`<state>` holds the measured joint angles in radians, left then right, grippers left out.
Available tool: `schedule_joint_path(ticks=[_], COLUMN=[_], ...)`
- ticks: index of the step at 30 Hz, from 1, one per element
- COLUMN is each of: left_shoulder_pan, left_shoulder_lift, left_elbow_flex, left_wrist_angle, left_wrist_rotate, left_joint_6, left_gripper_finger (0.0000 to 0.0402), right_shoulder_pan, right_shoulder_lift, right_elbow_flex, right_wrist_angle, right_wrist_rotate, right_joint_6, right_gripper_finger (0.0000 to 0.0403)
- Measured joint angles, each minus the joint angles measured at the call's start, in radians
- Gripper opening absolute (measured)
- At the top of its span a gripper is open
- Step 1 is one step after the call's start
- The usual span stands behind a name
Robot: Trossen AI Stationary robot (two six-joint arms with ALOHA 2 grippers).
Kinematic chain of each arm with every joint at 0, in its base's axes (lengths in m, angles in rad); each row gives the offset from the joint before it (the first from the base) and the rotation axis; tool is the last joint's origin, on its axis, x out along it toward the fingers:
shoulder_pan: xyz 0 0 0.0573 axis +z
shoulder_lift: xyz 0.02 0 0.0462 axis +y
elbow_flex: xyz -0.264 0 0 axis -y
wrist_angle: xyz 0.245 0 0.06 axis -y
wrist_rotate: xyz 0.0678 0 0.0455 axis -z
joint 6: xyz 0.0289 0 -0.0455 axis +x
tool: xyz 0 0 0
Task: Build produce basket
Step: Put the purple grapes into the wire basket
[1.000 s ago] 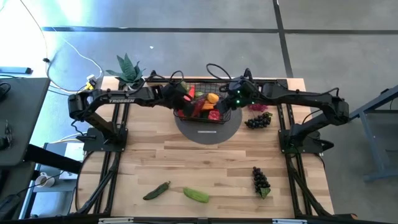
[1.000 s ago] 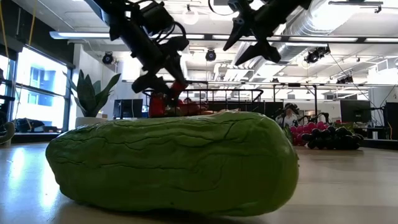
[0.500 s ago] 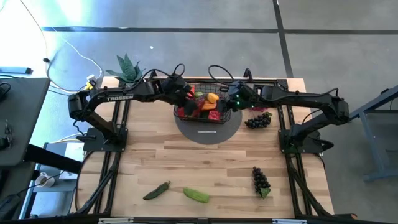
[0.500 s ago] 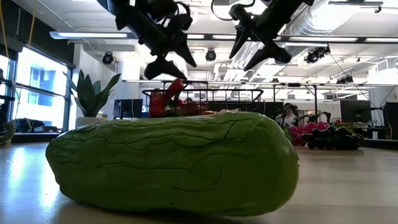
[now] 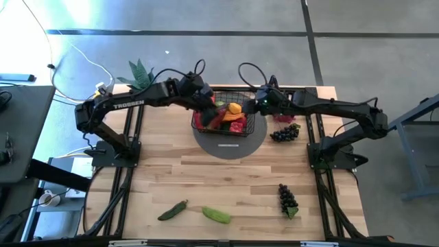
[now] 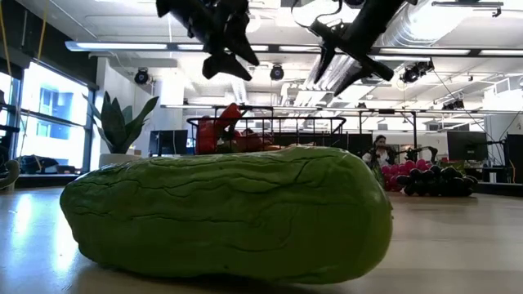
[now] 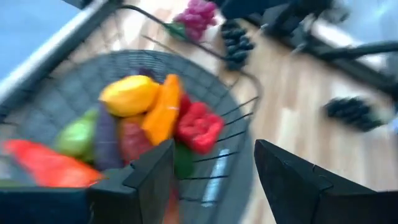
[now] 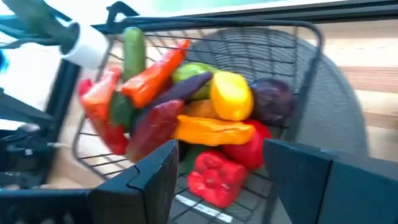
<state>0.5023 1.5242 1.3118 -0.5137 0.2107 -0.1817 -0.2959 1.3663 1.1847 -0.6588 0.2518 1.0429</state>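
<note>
Basket on grey mat, far centre of counter, loaded with produce. Left tool and right tool hover over its rims, both jaws apart, empty. Leftover cucumber and chilli lie near edge, long axes left-right; left arm nearer. Only low view shows tools well above basket.

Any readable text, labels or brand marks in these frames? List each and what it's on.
"TROSSEN": white letters along the left arm's link, high view.
Pale label strip on the grey round mat in front of the basket: too small to read.
Right arm: no lettering can be made out.
Low view and both wrist views: no legible text.
</note>
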Motion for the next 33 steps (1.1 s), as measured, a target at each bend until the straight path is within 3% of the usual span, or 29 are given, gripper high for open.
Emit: schedule_joint_path(ticks=[6,10,25,33], left_shoulder_pan=[0.016,0.036,0.139,0.18], left_shoulder_lift=[0.0,0.0,0.0,0.0], left_elbow_flex=[0.052,0.06,0.06,0.06], left_wrist_angle=[-0.134,-0.176,-0.169,-0.167], left_wrist_rotate=[-0.234,-0.33,-0.344,-0.346], left_joint_6=[0.172,0.242,0.238,0.22], left_gripper_finger=[0.0211,0.0211,0.0211,0.0211], right_shoulder_pan=[-0.032,-0.061,-0.248,-0.394], right_shoulder_lift=[0.002,0.002,0.002,0.015], right_elbow_flex=[0.0,0.0,-0.002,-0.002], right_wrist_angle=[-0.106,-0.176,-0.297,-0.342], right_wrist_rotate=[0.013,0.015,-0.071,-0.176], right_joint_6=[0.015,0.001,-0.402,-0.624], right_gripper_finger=[0.0216,0.0216,0.0216,0.025])
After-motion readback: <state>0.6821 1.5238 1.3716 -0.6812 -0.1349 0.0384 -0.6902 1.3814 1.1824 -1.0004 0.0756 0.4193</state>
